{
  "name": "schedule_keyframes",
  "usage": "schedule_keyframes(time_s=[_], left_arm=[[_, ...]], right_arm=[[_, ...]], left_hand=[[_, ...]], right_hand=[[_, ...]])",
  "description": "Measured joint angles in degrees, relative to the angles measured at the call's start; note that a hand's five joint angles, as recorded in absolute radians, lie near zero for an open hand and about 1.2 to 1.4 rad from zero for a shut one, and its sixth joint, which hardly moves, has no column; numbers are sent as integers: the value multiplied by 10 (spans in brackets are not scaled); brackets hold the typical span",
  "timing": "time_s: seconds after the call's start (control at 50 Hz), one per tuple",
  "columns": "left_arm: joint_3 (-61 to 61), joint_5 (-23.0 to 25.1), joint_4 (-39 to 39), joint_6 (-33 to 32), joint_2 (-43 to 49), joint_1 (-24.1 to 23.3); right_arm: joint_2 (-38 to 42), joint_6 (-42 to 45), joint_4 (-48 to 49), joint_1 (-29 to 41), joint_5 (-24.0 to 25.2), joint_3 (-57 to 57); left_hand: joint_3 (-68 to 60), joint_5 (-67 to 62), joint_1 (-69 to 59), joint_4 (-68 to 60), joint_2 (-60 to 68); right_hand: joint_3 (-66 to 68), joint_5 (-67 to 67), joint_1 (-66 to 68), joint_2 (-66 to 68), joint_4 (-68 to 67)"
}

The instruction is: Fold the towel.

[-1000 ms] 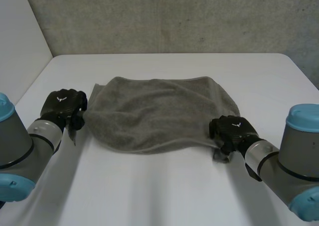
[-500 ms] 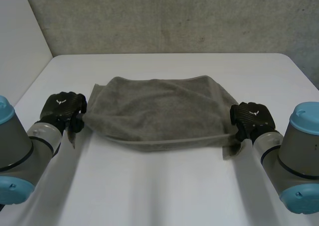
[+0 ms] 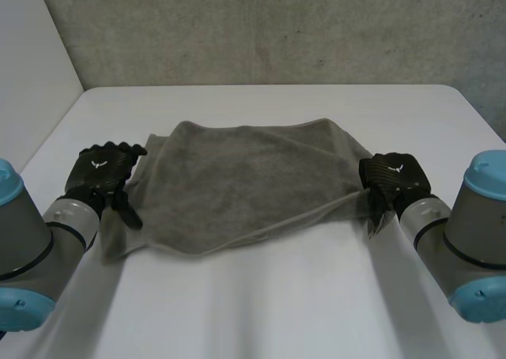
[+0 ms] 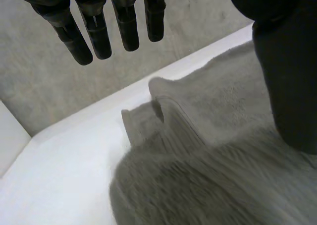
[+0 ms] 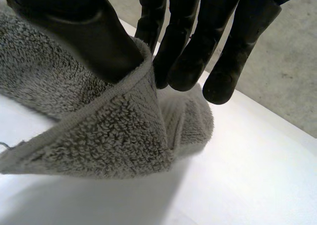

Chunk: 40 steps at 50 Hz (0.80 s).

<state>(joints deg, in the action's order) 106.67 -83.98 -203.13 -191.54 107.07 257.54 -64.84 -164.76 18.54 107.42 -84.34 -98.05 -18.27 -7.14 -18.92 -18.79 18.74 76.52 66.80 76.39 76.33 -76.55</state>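
A grey towel lies spread on the white table, its near edge raised at the right and sagging to the left. My left hand hovers over the towel's left side, open. In the left wrist view its straight fingers stand apart from the thumb, and the towel lies loose below. My right hand is at the towel's near right corner. In the right wrist view its thumb and fingers pinch the towel's hem and hold it off the table.
A rough grey wall stands behind the table's far edge and a white panel stands at the left. Bare table lies in front of the towel, between my two arms.
My left hand has opened and let go of the left corner, which has dropped onto the table. My right hand has tightened its pinch on the right corner.
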Motion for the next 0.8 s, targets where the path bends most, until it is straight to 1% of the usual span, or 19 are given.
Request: schedule_keyframes(time_s=[0.08,0.16,0.2,0.22,0.28,0.3,0.34,0.4,0.44,0.54,0.62,0.7,0.8], left_arm=[[13,19,-27,-2,-12,1],[30,59,-49,-5,-23,1],[42,93,-55,-8,-30,1],[44,102,-55,-8,-32,1],[59,156,-55,-10,-40,-1],[60,163,-55,-11,-41,-1],[65,196,-50,-11,-44,-3],[68,223,-38,-11,-42,-7],[66,232,-27,-11,-38,-9],[52,236,11,-12,-13,-17],[39,223,40,-19,11,-29],[30,194,54,-34,29,-43],[22,139,59,-62,49,-62]], right_arm=[[26,-9,-3,-14,-6,25],[43,-35,-6,-34,-11,40],[48,-59,-9,-47,-12,45],[48,-65,-10,-50,-12,46],[48,-99,-15,-68,-12,49],[48,-104,-16,-71,-12,49],[48,-119,-21,-79,-12,50],[48,-130,-26,-84,-11,52],[49,-133,-29,-86,-11,53],[50,-134,-33,-86,-11,54],[50,-132,-33,-85,-10,53],[50,-129,-33,-83,-9,52],[49,-125,-33,-80,-8,50]], left_hand=[[0,-1,0,0,0],[-1,-5,0,0,2],[-9,-20,-5,-5,8],[-12,-25,-7,-6,9],[-29,-43,-22,-22,22],[-38,-51,-31,-30,30],[-64,-76,-57,-57,56],[-76,-90,-70,-71,70],[-77,-91,-70,-71,70],[-78,-92,-70,-71,70],[-78,-92,-70,-71,70],[-78,-92,-70,-71,70],[-80,-95,-74,-73,73]], right_hand=[[0,0,0,0,0],[0,0,0,0,0],[0,0,0,0,0],[0,0,0,0,0],[0,0,0,0,0],[0,0,0,0,0],[0,0,0,0,0],[0,0,0,0,0],[0,0,0,0,0],[0,0,0,0,0],[0,0,0,0,0],[0,0,0,0,0],[0,0,0,0,0]])
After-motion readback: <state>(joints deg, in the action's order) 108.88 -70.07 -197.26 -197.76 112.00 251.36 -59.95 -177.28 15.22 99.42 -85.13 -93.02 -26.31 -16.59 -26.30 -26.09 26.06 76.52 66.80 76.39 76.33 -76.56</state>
